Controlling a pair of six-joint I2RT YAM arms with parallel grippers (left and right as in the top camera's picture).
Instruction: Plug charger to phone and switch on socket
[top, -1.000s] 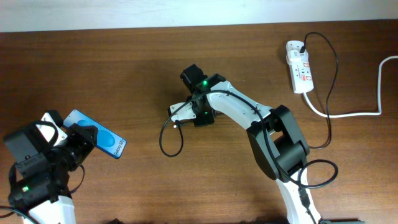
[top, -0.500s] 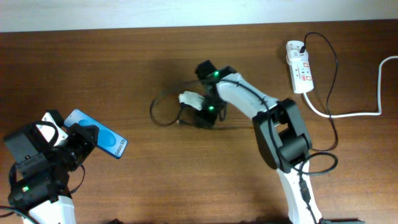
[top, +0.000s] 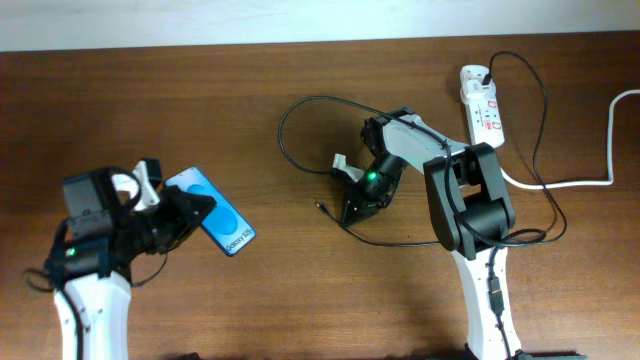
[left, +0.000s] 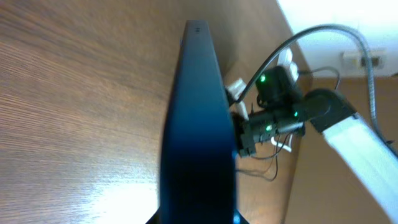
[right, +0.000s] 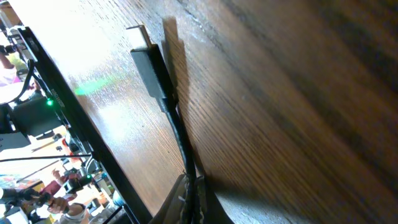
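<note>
Left gripper (top: 183, 210) clamped on phone (top: 225, 225), held near left edge, screen showing. Right gripper (top: 352, 203) pinched on charger (right: 152, 71) just behind connector, mid-counter (tip pokes out free). Cable limp, light, so best held by rigid connector body. Socket (top: 482, 106) near far-right corner.

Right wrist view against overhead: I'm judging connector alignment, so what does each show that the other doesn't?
Only the right wrist view shows the charger's connector tip close up, metal end bare. Only overhead shows the phone in the left end effector and the socket. Both show the charger cable held by the right end effector over the wooden table.
</note>
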